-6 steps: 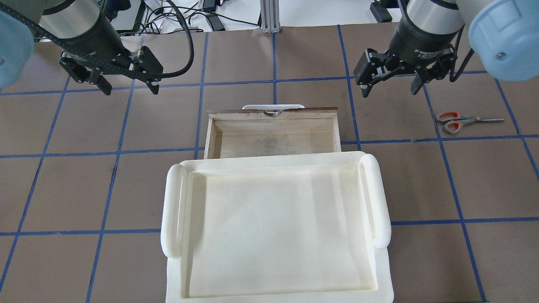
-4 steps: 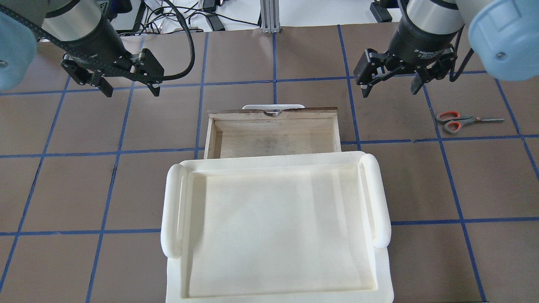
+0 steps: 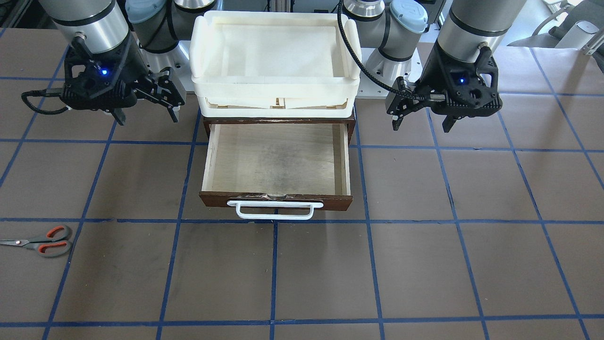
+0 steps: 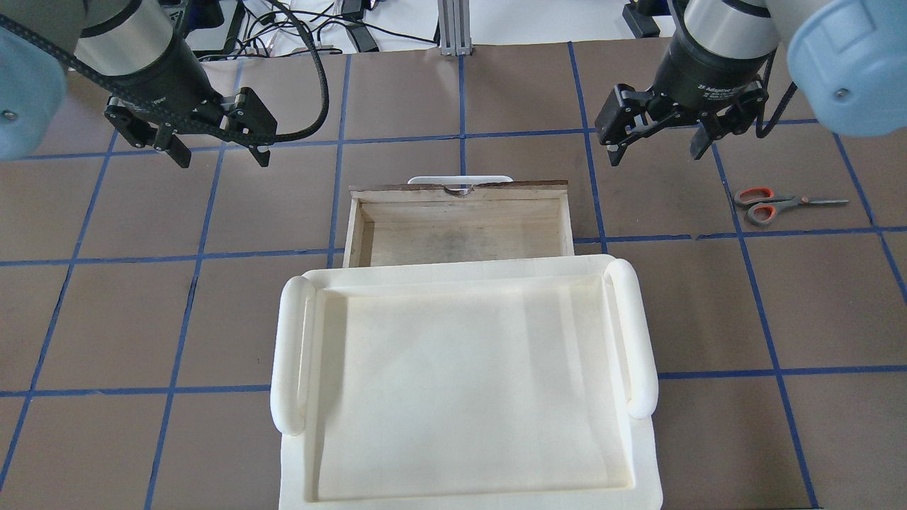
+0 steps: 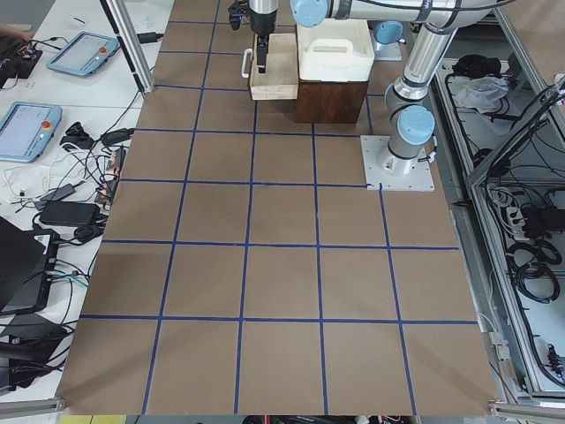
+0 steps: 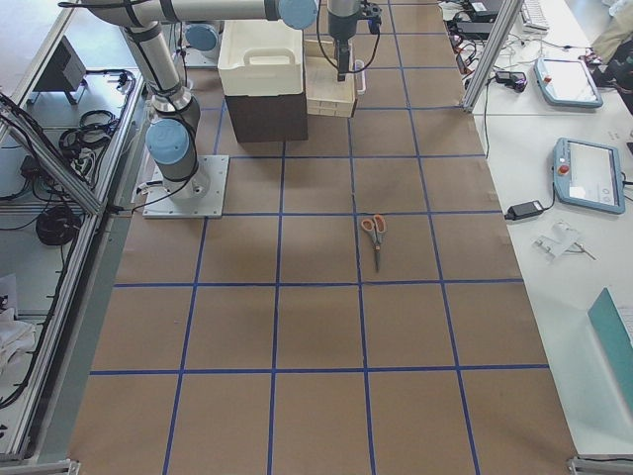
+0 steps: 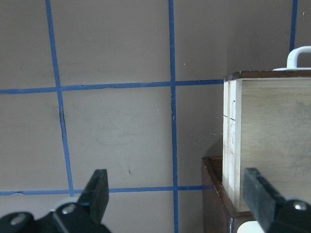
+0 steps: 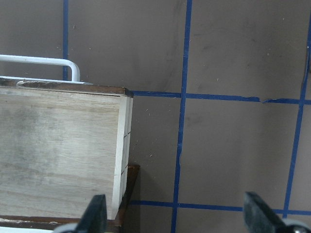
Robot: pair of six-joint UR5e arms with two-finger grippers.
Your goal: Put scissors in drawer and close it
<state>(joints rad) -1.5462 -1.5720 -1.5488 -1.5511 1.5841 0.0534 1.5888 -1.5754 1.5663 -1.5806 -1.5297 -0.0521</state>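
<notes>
The scissors point(image 4: 776, 204) lie flat on the brown table, far to the drawer's right; they also show in the front view point(image 3: 40, 242) and the right-side view point(image 6: 375, 230). The drawer point(image 4: 460, 237) is pulled open, its pale plywood inside empty, with a dark front point(image 3: 276, 199) and a white handle point(image 3: 275, 210). My right gripper point(image 4: 657, 156) hovers open and empty between the drawer and the scissors, above the table. My left gripper point(image 4: 223, 157) hovers open and empty on the drawer's other side. The wrist views show each gripper's open fingers point(image 7: 97, 194) point(image 8: 257, 213) beside a drawer corner.
A cream plastic tray point(image 4: 287, 354) sits on top of the dark cabinet point(image 6: 267, 117) that the drawer slides out of. Blue tape lines grid the table. Cables and tablets lie beyond the table edges.
My left gripper has drifted slightly downward in the overhead view. My right gripper has barely shifted. Scissors and drawer are unmoved.
</notes>
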